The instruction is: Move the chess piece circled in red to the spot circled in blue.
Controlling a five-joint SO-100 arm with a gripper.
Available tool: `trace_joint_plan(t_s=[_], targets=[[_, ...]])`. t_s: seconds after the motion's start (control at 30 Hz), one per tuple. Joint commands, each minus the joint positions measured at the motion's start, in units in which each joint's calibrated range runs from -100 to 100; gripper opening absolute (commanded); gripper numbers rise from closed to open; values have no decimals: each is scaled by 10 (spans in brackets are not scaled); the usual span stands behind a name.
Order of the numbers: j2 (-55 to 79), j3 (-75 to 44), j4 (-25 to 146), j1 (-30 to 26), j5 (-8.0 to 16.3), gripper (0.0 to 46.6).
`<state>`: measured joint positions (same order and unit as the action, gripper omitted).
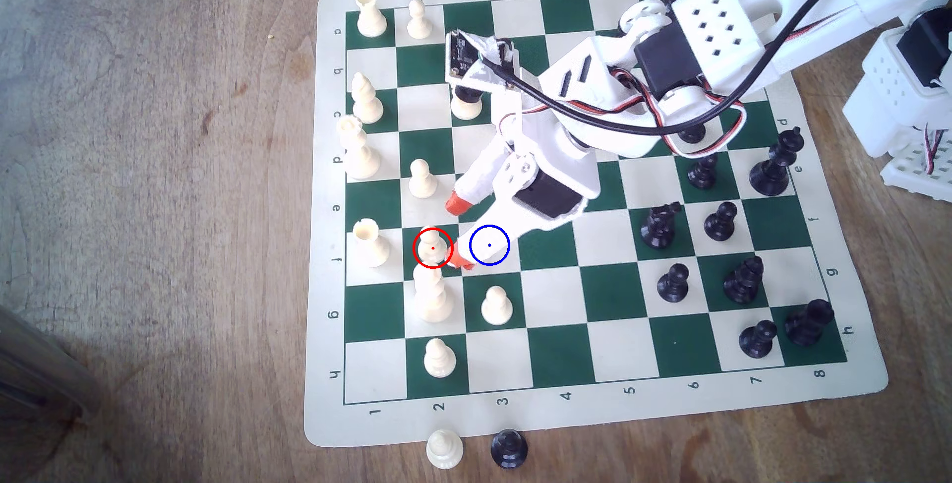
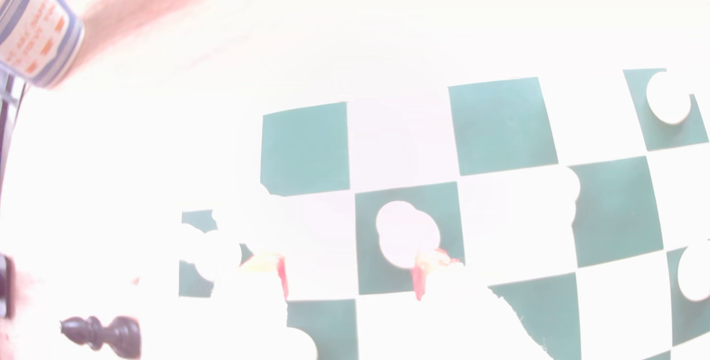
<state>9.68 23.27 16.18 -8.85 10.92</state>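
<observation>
The chess piece circled in red (image 1: 432, 247) is a small cream pawn on a dark green square near the exterior view's left edge of the board. Just to its right in that view lies the spot circled in blue (image 1: 498, 253), a light square partly covered by one white finger. My gripper (image 1: 458, 232) hangs low beside the pawn, open, its orange fingertips (image 1: 456, 203) spread with nothing between them. The lower tip sits close to the pawn's base. The washed-out wrist view shows the pawn (image 2: 407, 233) just ahead of one fingertip of the gripper (image 2: 351, 279).
A taller cream piece (image 1: 432, 297) stands right next to the circled pawn, with a cream rook (image 1: 371, 243) behind it and cream pawns (image 1: 422, 179) (image 1: 496, 305) nearby. Black pieces (image 1: 659, 225) crowd the exterior view's right. A mug (image 2: 34, 30) stands off the board.
</observation>
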Motion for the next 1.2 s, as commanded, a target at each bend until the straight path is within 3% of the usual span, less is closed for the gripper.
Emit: trace_joint_plan(t_s=[0.0, 0.43, 1.17], targets=[[8, -55, -25, 7, 0, 175], [32, -90, -10, 10, -16, 124], [99, -155, -11, 11, -14, 148]])
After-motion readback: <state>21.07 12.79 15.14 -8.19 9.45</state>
